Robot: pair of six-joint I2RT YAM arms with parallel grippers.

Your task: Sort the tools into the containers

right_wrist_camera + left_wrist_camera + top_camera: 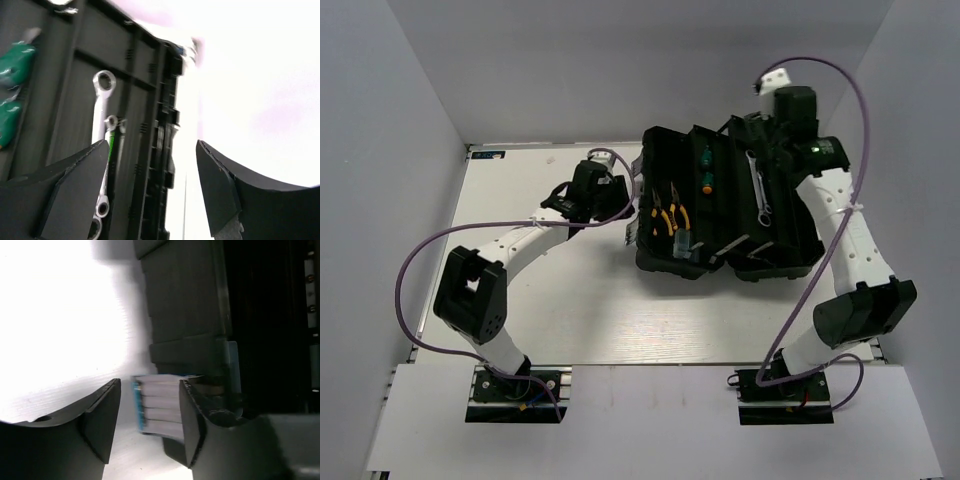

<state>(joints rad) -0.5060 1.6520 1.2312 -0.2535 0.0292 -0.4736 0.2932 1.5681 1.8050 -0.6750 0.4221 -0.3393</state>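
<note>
Looked pretty much done, I'd say. The toolbox (660, 262) sat open. In its left compartment, nearest the arm bases, lay both yellow pliers (670, 218). The two green screwdrivers (704, 170) were further back in the middle, and both wrenches (758, 190) were in its right compartment. Couldn't spot any tool outside it. The left gripper (150, 382) hung at the toolbox's left side, jaws partly apart and gripping nothing, with a white-and-blue tab (157, 402) just beyond. The right gripper (152, 142), over the far right edge, gaped wide and empty.

A robotics lab test cell was indicated: a white bench (600, 320) was enclosed by plain white panels (400, 120) left of the left gripper (150, 385), right of the right gripper (152, 142) and beyond both. Arms (510, 250) were bolted to aluminium rails (515, 385), with purple cables (402, 280) looped loose.
</note>
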